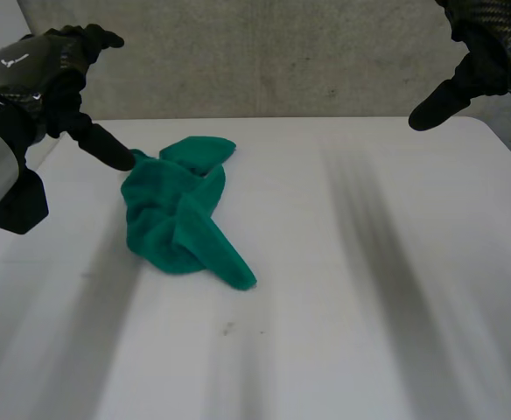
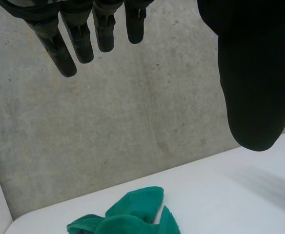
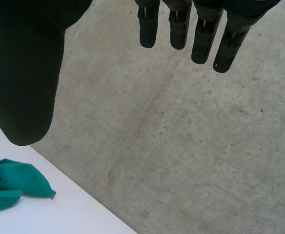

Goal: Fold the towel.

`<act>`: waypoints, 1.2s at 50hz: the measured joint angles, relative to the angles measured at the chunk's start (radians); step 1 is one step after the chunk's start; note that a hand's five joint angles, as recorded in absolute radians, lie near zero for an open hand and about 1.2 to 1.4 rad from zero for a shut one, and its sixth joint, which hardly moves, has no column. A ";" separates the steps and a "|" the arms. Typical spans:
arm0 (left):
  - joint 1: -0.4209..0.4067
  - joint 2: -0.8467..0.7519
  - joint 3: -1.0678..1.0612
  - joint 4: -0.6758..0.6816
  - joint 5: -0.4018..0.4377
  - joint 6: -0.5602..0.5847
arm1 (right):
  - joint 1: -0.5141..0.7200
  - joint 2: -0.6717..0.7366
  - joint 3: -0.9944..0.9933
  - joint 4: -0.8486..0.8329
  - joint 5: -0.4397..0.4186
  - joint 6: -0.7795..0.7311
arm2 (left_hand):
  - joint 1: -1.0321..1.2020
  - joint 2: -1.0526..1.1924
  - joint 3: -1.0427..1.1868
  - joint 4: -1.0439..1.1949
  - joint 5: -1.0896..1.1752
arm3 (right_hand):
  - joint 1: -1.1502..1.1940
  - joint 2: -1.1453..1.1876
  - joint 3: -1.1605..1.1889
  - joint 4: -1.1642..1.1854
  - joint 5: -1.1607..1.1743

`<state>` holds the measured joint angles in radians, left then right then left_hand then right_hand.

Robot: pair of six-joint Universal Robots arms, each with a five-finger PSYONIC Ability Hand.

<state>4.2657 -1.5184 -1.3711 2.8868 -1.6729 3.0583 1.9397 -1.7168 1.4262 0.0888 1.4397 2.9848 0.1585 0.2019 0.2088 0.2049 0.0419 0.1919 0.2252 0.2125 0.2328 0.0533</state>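
Note:
A green towel (image 1: pixel 185 214) lies crumpled in a loose heap on the white table (image 1: pixel 352 306), left of the middle. My left hand (image 1: pixel 59 74) hangs raised above the table's far left, open, fingers (image 2: pixel 79 36) straight, its thumb tip pointing toward the towel's left edge without holding it. In the left wrist view the towel (image 2: pixel 132 214) lies well below the hand. My right hand (image 1: pixel 479 61) hovers high at the far right, open and empty, fingers (image 3: pixel 201 34) straight. In the right wrist view a towel (image 3: pixel 10 183) corner lies beyond the thumb.
A grey concrete wall (image 1: pixel 282 52) runs behind the table's far edge. The table's right edge slants off at the far right corner (image 1: pixel 492 131). Bare white tabletop spreads in front of and to the right of the towel.

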 measured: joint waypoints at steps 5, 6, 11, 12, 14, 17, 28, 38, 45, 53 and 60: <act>-0.004 -0.015 -0.024 0.037 -0.001 0.028 | 0.004 0.017 0.006 -0.004 -0.012 -0.025 | 0.000 0.000 0.000 0.000 0.000 | 0.000 0.000 0.000 0.000 0.000; -0.005 -0.018 -0.027 0.043 -0.001 0.033 | 0.005 0.022 0.007 -0.005 -0.014 -0.031 | 0.000 0.000 0.000 0.000 0.000 | 0.000 0.000 0.000 0.000 0.000; -0.006 -0.088 -0.050 0.114 -0.001 0.118 | 0.016 0.078 0.016 -0.010 -0.027 -0.111 | 0.000 0.000 0.000 0.000 0.000 | 0.000 0.000 0.000 0.000 0.000; -0.006 -0.124 -0.053 0.132 -0.001 0.153 | 0.022 0.097 0.018 -0.012 -0.029 -0.138 | 0.000 0.000 0.000 0.000 0.000 | 0.000 0.000 0.000 0.000 0.000; -0.007 -0.169 -0.052 0.149 0.000 0.195 | 0.030 0.120 0.020 -0.015 -0.029 -0.169 | 0.000 0.000 0.000 0.000 0.000 | 0.000 0.000 0.000 0.000 0.000; -0.010 -0.266 -0.040 0.166 0.001 0.272 | 0.046 0.159 0.021 -0.024 -0.026 -0.211 | 0.000 0.000 0.000 0.000 0.000 | 0.000 0.000 0.000 0.000 0.000; -0.017 -0.657 0.097 0.242 0.064 0.398 | 0.069 0.264 0.007 -0.040 -0.018 -0.254 | 0.020 0.002 0.000 0.000 0.000 | 0.000 0.000 0.000 0.000 0.000; -0.018 -0.867 0.232 0.340 0.117 0.405 | 0.056 0.306 -0.001 -0.041 -0.018 -0.251 | 0.824 0.756 0.746 0.753 0.731 | 0.000 0.000 0.000 0.000 0.000; -0.018 -0.890 0.255 0.431 0.119 0.434 | 0.047 0.319 -0.010 -0.042 -0.017 -0.250 | 0.922 0.982 0.960 0.981 0.902 | 0.000 0.000 0.000 0.000 0.000; -0.025 -0.699 0.217 0.462 0.112 0.447 | -0.014 0.345 -0.043 -0.044 0.001 -0.231 | 0.922 0.988 0.968 0.986 0.902 | 0.000 0.000 0.000 0.000 0.000; -0.063 -0.389 0.176 0.459 0.113 0.372 | -0.083 0.435 -0.122 -0.042 0.037 -0.094 | 0.922 0.991 0.973 0.986 0.902 | 0.000 0.000 0.000 0.000 0.000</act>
<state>4.2030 -1.9074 -1.1949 3.3459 -1.5597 3.4307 1.8572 -1.2820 1.3045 0.0467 1.4767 2.8913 1.0804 1.1931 1.1816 1.1908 0.9437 0.1920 0.2252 0.2129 0.2328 0.0534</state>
